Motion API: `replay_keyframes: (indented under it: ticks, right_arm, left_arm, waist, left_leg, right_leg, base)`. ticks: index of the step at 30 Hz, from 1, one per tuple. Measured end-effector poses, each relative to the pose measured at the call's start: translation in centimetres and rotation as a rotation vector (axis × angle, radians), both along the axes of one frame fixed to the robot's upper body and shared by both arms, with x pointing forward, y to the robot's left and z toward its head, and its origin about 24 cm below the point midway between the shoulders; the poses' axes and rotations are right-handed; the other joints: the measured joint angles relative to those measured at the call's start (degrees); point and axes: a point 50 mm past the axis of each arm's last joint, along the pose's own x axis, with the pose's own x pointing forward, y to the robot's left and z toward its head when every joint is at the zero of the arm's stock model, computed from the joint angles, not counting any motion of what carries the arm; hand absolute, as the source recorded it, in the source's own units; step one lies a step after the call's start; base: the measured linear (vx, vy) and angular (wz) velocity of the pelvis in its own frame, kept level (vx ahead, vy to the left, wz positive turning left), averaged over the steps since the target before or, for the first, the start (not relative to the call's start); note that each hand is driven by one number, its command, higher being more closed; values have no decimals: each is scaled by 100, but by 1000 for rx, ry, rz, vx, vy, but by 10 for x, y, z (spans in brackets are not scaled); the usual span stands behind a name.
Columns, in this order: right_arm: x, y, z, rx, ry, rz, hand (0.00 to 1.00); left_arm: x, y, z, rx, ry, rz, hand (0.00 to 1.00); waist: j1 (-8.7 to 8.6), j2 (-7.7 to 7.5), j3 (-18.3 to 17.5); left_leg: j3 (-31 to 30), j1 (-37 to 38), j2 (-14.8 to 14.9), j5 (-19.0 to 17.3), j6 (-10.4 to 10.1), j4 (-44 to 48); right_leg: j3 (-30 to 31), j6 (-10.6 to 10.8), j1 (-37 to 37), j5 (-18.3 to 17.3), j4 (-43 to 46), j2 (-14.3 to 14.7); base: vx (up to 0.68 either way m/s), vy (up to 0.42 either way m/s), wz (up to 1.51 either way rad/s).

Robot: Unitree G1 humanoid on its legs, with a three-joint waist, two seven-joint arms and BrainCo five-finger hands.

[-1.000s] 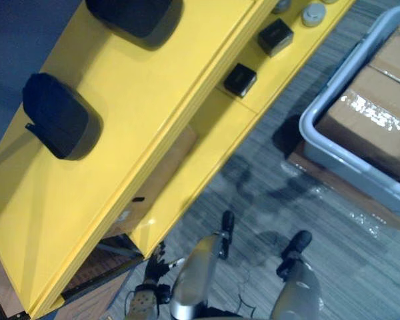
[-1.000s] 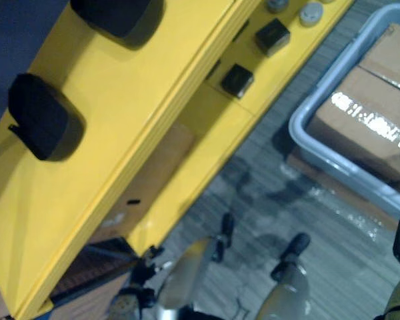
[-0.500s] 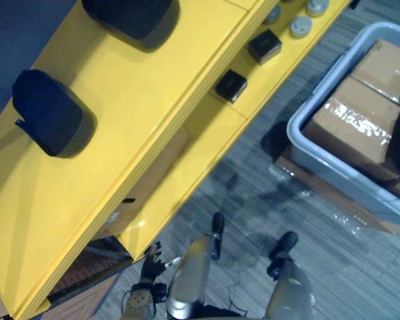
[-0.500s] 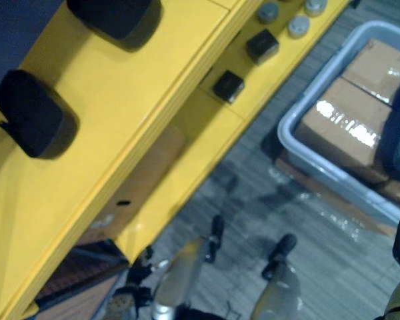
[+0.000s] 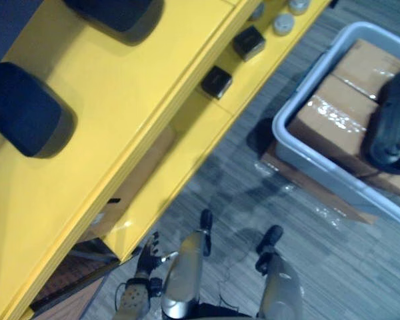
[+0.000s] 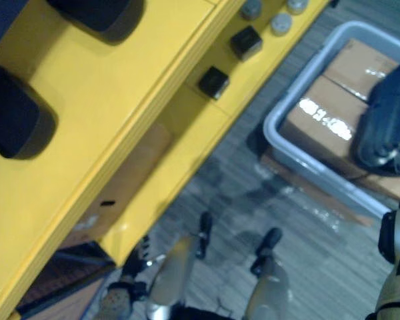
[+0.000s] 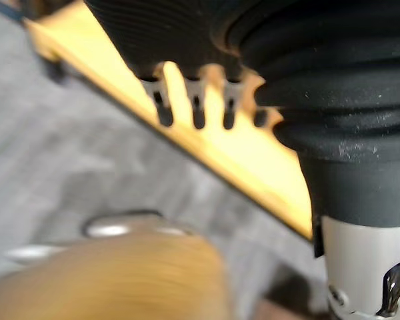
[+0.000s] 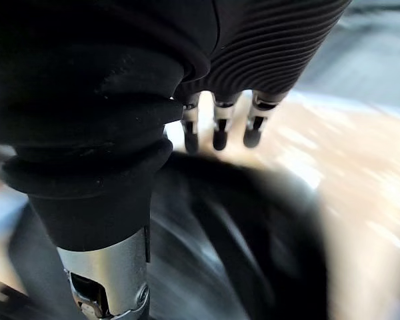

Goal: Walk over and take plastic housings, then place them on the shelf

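Note:
Two black plastic housings (image 5: 23,110) (image 5: 110,10) lie on the top board of the yellow shelf (image 5: 153,93). A third black housing (image 5: 393,130) rests on the cardboard boxes (image 5: 333,120) inside the grey bin (image 5: 320,177) at the right. My right hand (image 8: 217,130) hangs close over that housing (image 8: 253,253) with straight fingers and holds nothing. Down low, by the shelf's near corner, my left hand (image 5: 147,257) is open and empty, its fingers (image 7: 197,110) pointing at the yellow edge.
On the shelf's lower board sit two small black boxes (image 5: 217,81) (image 5: 249,42) and grey round discs (image 5: 283,25). A cardboard box (image 5: 137,180) stands under the top board. Grey striped floor (image 5: 253,187) separates shelf and bin.
The camera has swung right: the shelf slid towards the upper left, and the black housing on the bin's boxes came into view. My left hand stays low and open.

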Motion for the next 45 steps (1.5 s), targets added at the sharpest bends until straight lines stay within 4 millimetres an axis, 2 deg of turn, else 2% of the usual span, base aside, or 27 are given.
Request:
replay_keyframes:
  ticks: [2,3,4,7,10,13,17,19,21,24,27,28,32,35,37,45]
  right_arm:
    - [14,23,12,-54,-69,109,0]
    - [20,37,11,-84,-86,172,0]
    - [24,49,3,-104,-81,221,0]
    - [29,74,-15,-110,-70,314,0]
    - [31,85,-15,-129,-107,333,0]
    - [30,84,-13,-150,-138,292,0]
    - [28,72,-12,-184,-186,154,0]
    - [26,61,-11,-181,-209,70,0]
    - [20,45,-4,-179,-268,-23,0]
    - [14,31,4,-176,-310,-115,0]
    - [8,20,-4,-158,-285,-188,0]
    - [6,16,-7,-139,-280,-208,0]
    - [1,9,-7,-129,-270,-235,0]
    - [-6,0,-3,-152,-259,-265,0]
    - [-15,-8,-2,-166,-247,-350,0]
    - [-33,-24,1,-216,-245,-506,0]
  left_arm:
    - [7,-4,8,-6,-34,-14,0]
    - [11,-9,11,-17,-44,-19,0]
    - [15,-10,14,-17,-52,-13,0]
    - [23,-9,16,-7,-51,1,0]
    - [25,-12,15,-10,-38,5,0]
    - [28,-12,16,-6,-36,11,0]
    - [29,-12,12,3,-19,32,0]
    - [31,-17,10,-4,-7,28,0]
    - [33,-27,8,-22,-4,13,0]
    - [33,-35,6,-69,8,29,0]
    - [30,-36,2,-62,25,23,0]
    - [29,-34,1,-72,22,34,0]
    - [28,-33,1,-81,16,43,0]
    - [28,-34,2,-97,0,46,0]
    - [28,-36,1,-120,3,59,0]
    - [25,-41,-1,-138,15,51,0]
  waist:
    - [-102,-188,-17]
    - [-176,-356,-19]
    - [-253,-520,-30]
    - [-363,-803,-40]
    - [-387,-807,-40]
    - [-328,-791,-41]
    - [-305,-702,-48]
    - [-281,-546,-43]
    - [-115,-244,-59]
    - [48,108,-66]
    - [201,288,-75]
    - [269,292,-78]
    - [299,298,-81]
    - [403,333,-104]
    - [449,392,-144]
    - [504,541,-248]
  left_leg:
    - [194,-2,235,-281,-18,379]
    - [329,1,408,-470,-25,614]
    - [428,16,551,-632,-33,819]
    - [746,156,755,-837,-17,1055]
    - [801,177,740,-848,-13,1060]
    - [795,86,694,-831,-35,1017]
    - [752,-21,620,-794,-1,962]
    - [664,-89,533,-772,26,938]
    - [523,-244,395,-741,76,926]
    - [283,-512,246,-691,103,929]
    - [106,-632,109,-667,127,953]
    - [85,-691,67,-663,133,979]
    - [-35,-848,-60,-663,135,1077]
    - [-42,-947,-115,-662,139,1121]
    - [-75,-1084,-146,-643,164,1145]
    - [-181,-1232,-255,-623,173,1170]
  right_leg:
    - [238,8,-1,51,-56,181]
    - [420,22,3,73,-83,306]
    - [558,18,9,98,-87,417]
    - [906,3,-9,180,-110,556]
    - [1013,-2,-67,218,-208,564]
    - [1024,-28,-208,191,-208,557]
    - [963,-30,-319,193,-182,468]
    - [887,-27,-344,196,-162,397]
    - [830,21,-491,175,20,282]
    - [676,49,-718,146,217,170]
    - [563,59,-875,6,510,49]
    - [559,76,-964,-54,642,-25]
    - [470,93,-1132,-223,903,-196]
    - [456,69,-1275,-282,1035,-302]
    - [435,83,-1405,-292,1106,-342]
    - [367,96,-1625,-524,1504,-518]
  base:
    - [-47,66,-89]
    - [-29,79,-99]
    - [-23,91,-92]
    - [-7,77,-65]
    - [-38,32,-25]
    - [-52,-5,-5]
    - [14,23,8]
    - [29,66,20]
    - [58,62,21]
    - [30,43,29]
    - [15,36,25]
    - [3,57,26]
    - [-26,56,20]
    - [-40,48,6]
    - [-17,20,9]
    - [17,4,10]
